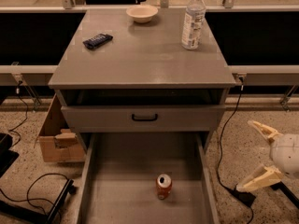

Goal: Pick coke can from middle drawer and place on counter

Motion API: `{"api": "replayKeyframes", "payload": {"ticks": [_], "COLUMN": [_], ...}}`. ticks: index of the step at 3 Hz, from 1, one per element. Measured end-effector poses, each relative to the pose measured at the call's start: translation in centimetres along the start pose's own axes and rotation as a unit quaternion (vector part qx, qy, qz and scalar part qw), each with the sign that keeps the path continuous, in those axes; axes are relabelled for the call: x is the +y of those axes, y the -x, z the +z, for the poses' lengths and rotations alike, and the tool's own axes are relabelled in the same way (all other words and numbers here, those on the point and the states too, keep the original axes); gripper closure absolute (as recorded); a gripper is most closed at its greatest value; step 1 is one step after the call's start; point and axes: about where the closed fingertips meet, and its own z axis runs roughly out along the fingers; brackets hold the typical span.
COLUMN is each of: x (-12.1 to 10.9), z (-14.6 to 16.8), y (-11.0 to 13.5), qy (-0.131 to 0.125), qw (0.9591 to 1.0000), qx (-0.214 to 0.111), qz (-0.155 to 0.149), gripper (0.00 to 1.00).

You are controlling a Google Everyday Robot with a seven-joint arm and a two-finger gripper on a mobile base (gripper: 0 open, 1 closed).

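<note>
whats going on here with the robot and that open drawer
The robot's pincer hangs open to the right of the cabinet, holding nothing. The coke can stands upright on the floor of the pulled-out middle drawer, not yet picked. The counter above holds a bowl, a water bottle and a small dark wrapped bar.
</note>
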Motion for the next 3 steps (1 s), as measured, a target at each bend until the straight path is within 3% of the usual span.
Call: {"api": "replayKeyframes", "payload": {"ticks": [1,2,3], "x": [0.0,1.7,4.6], "z": [0.0,3.0,8.7], "y": [0.0,-1.5,-3.9], "qy": [0.0,0.018,0.038], "qw": [1.0,0.9987,0.9909], "qx": [0.0,-0.042,-0.117], "qz": [0.0,0.022,0.055], "gripper": [0.0,0.0,0.0]}}
